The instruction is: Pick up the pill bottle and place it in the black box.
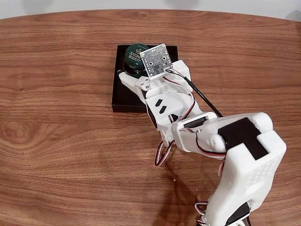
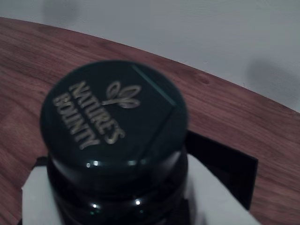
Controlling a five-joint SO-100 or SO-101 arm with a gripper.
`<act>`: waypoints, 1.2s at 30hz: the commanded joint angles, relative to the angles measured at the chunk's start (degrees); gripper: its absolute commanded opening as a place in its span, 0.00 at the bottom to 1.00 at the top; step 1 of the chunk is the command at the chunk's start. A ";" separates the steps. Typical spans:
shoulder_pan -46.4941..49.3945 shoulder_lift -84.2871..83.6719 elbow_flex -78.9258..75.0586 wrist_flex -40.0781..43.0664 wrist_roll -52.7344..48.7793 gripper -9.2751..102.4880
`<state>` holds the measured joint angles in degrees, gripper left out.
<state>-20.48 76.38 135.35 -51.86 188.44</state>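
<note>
Filling most of the wrist view, the pill bottle [image 2: 112,140] is sitting right under the lens, its dark green screw cap [image 2: 112,112] facing the camera with pale "NATURE'S BOUNTY" lettering and a small leaf mark (the print is slightly soft with blur). White finger pads [image 2: 37,197] of the hand are showing on both sides of the bottle's dark body just below the cap, pressing against it, so the hand is pinching the bottle. Behind the bottle on the right of that view, a corner of the black box [image 2: 234,168] is peeking out, with the wood-grain desk [image 2: 37,61] running around it and a pale wall beyond.

From the fixed view, the white arm [image 1: 235,155] is reaching from the lower right up toward the middle of the desk [image 1: 56,141]. Its hand [image 1: 133,70] is lying over the black box [image 1: 123,99], with a small square circuit board [image 1: 155,60] on the wrist tilted above it. The pill bottle [image 1: 133,56] is sitting at the upper part of the box, cap up, partly covered by the board. Whether its base is resting on the box floor or hanging just above it is hard to tell from these angles. Red, white and black wires [image 1: 188,101] are trailing along the arm.
</note>
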 commanded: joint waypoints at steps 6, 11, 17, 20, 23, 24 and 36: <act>1.93 1.23 -2.81 -1.32 -1.76 0.37; 2.81 2.02 -2.29 -1.32 -2.11 0.44; 4.22 5.19 -0.35 0.79 -2.20 0.47; 4.75 7.21 0.79 2.02 -2.20 0.48; 5.19 9.32 1.93 3.08 -2.11 0.48; 5.27 10.11 2.29 3.43 -2.11 0.48; 7.65 21.18 8.17 6.59 -1.32 0.47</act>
<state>-13.71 89.65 143.00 -45.44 187.29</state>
